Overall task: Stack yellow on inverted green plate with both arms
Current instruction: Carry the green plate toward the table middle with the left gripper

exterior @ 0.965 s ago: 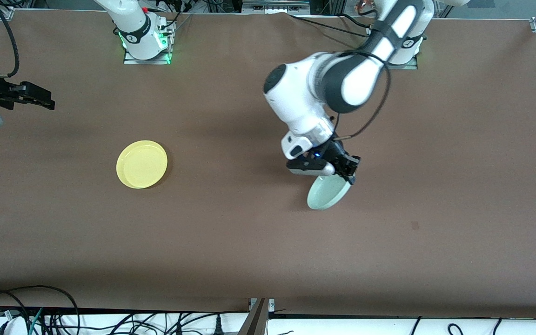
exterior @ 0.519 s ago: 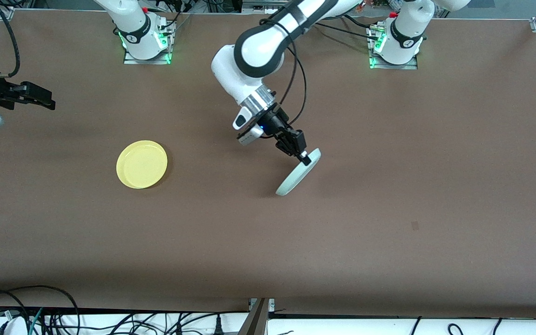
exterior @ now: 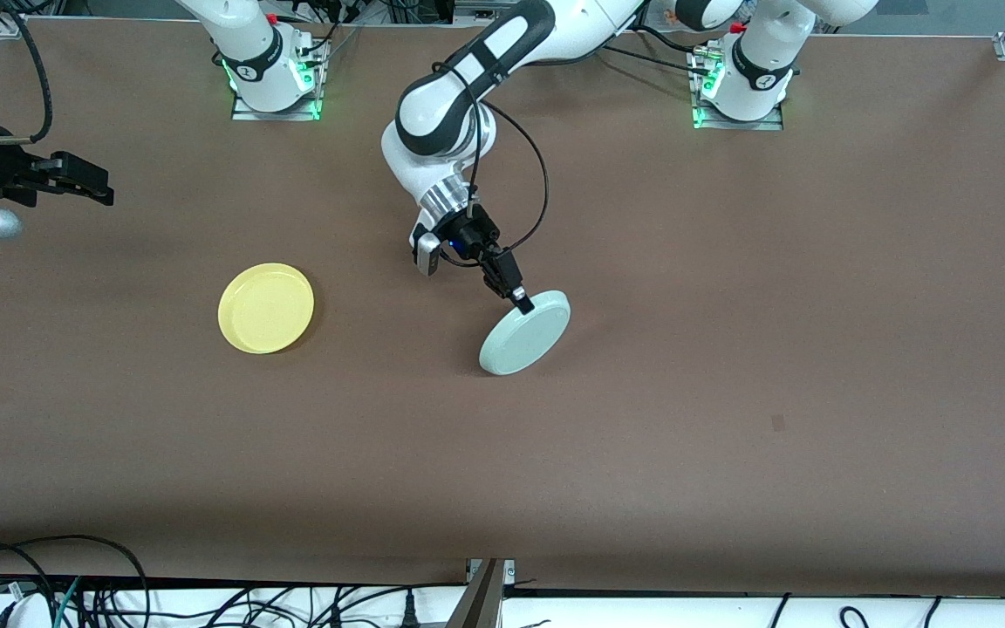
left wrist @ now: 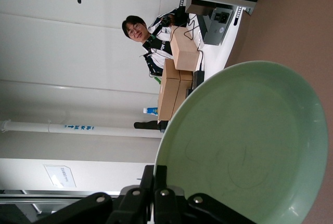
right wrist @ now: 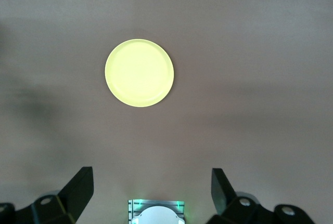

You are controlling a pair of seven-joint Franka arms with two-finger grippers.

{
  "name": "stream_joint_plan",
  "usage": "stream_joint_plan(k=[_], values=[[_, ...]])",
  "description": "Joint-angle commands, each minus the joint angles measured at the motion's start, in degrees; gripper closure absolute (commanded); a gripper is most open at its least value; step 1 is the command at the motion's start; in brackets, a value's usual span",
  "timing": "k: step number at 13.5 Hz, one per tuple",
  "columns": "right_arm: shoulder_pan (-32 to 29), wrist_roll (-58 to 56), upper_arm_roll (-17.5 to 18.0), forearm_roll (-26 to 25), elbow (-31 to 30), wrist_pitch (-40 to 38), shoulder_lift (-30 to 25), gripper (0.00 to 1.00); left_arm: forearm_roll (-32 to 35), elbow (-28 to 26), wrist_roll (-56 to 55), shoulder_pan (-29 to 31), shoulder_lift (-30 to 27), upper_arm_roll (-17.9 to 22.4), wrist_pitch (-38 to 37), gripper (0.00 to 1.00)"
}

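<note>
The green plate (exterior: 523, 332) is pinched by its rim, tilted, in the left gripper (exterior: 520, 303); the right gripper (exterior: 88, 181), spread, is held high over the table above the yellow plate (exterior: 266, 308).

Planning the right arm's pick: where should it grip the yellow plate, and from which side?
Grip the raised rim of the yellow plate, probably coming straight down with one finger inside the rim and one outside. It lies flat, open side up, nothing near it. The right gripper, open, waits at the right arm's end.

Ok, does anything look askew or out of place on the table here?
Only the green plate: the left gripper is shut on its rim, holding it tilted, underside up. The yellow plate lies flat; the right gripper waits open.
</note>
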Motion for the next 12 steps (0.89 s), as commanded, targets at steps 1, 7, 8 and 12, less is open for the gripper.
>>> stream_joint_plan(k=[1,7,8,12], values=[[0.06,-0.02,-0.1,0.46,0.82,-0.37,0.02,0.0,1.24,3.43,-2.08,-1.06,3.18,0.98,-1.45,1.0],[0.15,-0.02,-0.02,0.47,0.9,-0.37,-0.07,0.0,1.33,2.64,-7.18,-2.99,5.47,1.07,-1.45,1.0],[0.24,-0.02,-0.02,0.38,0.9,-0.37,-0.07,0.0,1.24,2.73,-7.18,-3.17,5.47,1.07,-1.54,1.0],[0.15,0.33,-0.02,0.47,0.9,-0.37,-0.07,0.0,0.98,2.64,-8.14,-4.93,5.73,0.98,-1.63,1.0]])
